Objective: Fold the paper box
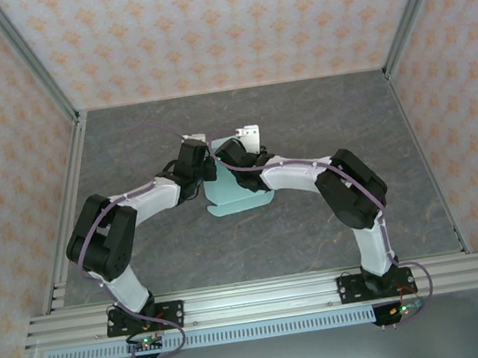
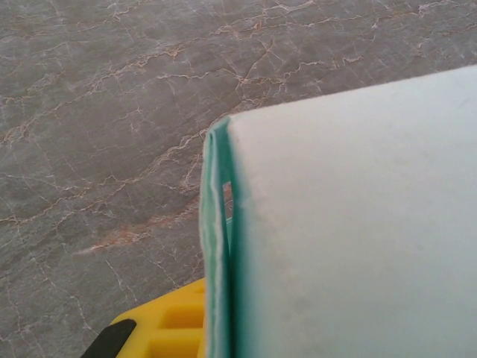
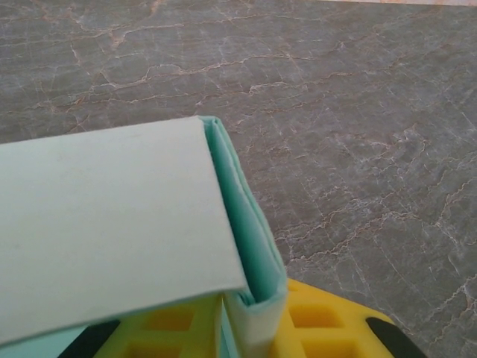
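Note:
The paper box (image 1: 241, 195), pale mint-green card, lies partly folded at the middle of the table, a rounded flap toward the arms. Both grippers meet at its far end. My left gripper (image 1: 204, 168) is shut on the box's upright side wall. In the left wrist view that wall's doubled edge (image 2: 216, 246) runs up beside one yellow finger (image 2: 160, 328), and a broad panel (image 2: 358, 224) hides the other. My right gripper (image 3: 250, 324) is opening around the opposite folded wall (image 3: 257, 246), between two yellow fingers (image 3: 332, 321), with a flat panel (image 3: 104, 216) to its left.
The grey marbled tabletop (image 1: 329, 122) spreads all round the box. Aluminium rails (image 1: 256, 299) run along the near edge and up both sides. Patterned walls (image 1: 217, 22) close the back and sides.

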Motion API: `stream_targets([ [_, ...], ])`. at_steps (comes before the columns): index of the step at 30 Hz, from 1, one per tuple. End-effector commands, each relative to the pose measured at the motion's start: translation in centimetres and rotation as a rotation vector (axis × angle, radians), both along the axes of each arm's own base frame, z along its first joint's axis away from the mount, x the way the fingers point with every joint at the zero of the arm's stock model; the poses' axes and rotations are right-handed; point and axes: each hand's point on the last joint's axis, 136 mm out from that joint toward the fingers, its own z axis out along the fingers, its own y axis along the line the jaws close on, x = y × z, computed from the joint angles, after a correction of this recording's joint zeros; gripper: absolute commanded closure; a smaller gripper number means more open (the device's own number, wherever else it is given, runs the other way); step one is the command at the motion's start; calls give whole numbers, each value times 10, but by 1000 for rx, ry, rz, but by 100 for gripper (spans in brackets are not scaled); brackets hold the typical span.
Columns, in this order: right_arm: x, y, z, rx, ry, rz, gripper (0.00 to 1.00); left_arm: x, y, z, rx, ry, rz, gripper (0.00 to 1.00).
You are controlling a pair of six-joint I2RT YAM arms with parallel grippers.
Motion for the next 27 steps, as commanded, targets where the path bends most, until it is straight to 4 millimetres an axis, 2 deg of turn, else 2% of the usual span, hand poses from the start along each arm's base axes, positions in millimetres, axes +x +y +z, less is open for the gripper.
stream_targets([
  [1, 6, -7, 13, -2, -19, -23, 77, -2, -6, 2, 5, 5, -26, 100],
  [10, -5, -4, 19, 52, -4, 37, 62, -2, -5, 3, 12, 7, -19, 100],
  [13, -9, -2, 21, 76, 4, 60, 54, -1, -5, 4, 11, 6, -17, 100],
  [18, -16, 6, 25, 132, 26, 119, 35, -2, -3, 2, 19, 10, -11, 100],
  [22, -23, 15, 28, 174, 50, 172, 26, -1, -3, 2, 21, 15, -8, 100],
  [27, -39, 19, 36, 217, 86, 257, 16, -2, 1, 1, 45, 23, 5, 100],
])
